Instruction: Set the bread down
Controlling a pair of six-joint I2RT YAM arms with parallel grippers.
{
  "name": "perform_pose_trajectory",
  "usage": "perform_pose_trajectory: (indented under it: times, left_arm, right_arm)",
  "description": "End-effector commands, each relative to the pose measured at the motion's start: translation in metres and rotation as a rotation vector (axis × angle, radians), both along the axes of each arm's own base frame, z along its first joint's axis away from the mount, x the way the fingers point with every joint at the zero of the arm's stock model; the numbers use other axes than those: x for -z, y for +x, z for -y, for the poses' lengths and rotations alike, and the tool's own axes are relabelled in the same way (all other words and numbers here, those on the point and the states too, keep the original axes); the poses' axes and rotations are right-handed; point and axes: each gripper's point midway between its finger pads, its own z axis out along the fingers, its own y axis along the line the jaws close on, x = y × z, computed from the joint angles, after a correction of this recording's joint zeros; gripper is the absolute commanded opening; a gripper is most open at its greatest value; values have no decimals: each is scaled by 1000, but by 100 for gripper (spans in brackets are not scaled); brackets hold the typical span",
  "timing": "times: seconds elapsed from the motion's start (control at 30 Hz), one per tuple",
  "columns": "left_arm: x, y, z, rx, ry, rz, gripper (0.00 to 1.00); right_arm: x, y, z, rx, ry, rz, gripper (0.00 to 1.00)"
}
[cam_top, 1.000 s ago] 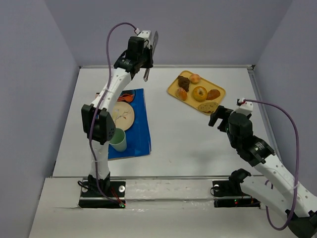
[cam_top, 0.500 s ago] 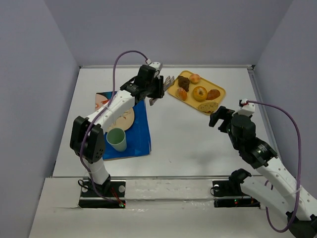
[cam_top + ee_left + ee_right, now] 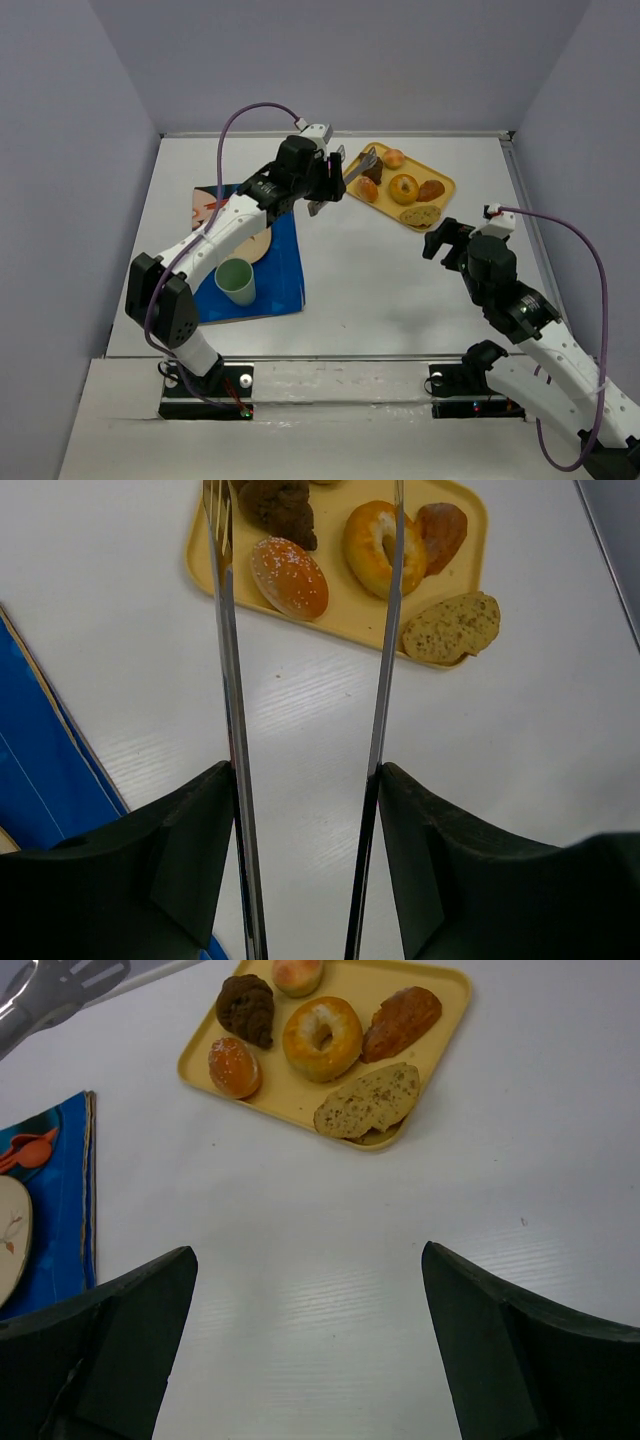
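My left arm and right arm are built alike, with white shells along the links and black housings at the joints. Each rises from a flat black base plate at the near edge of the table, and tiny coloured lights show on the plates. A purple cable arcs out of a white plug at my left wrist. A second one of the same colour loops off my right wrist. My left fingers and right fingers are chunky matte black wedges.
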Motion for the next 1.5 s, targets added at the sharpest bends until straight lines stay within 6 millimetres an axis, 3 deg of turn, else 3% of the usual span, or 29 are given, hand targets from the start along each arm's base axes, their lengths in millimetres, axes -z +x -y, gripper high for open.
perform_pose_trajectory:
  times: [0.0, 0.3, 0.4, 0.73, 1.03, 1.2, 1.4, 1.47]
  left_arm:
    - [-7, 9, 11, -16, -22, 20, 67]
    - [20, 19, 39, 3, 26, -38, 65]
    - [40, 31, 36, -70, 92, -54, 64]
    - [79, 29, 56, -18, 141, -127, 65]
    - [97, 32, 66, 3, 152, -163, 63]
    - [97, 35, 66, -11, 156, -166, 51]
    - [69, 37, 62, -32, 134, -116, 31]
    - [48, 34, 60, -36, 106, -87, 26]
  right_arm:
    - [-12, 2, -1, 5, 34, 50, 100]
    - [-9, 2, 3, 26, 28, 49, 100]
    - [-8, 2, 4, 31, 27, 49, 100]
    - [-5, 3, 9, 65, 18, 45, 100]
    - [-1, 3, 13, 86, 11, 42, 100]
    - [0, 3, 13, 92, 12, 39, 100]
    - [1, 3, 13, 91, 12, 39, 100]
    - [1, 3, 13, 91, 12, 39, 100]
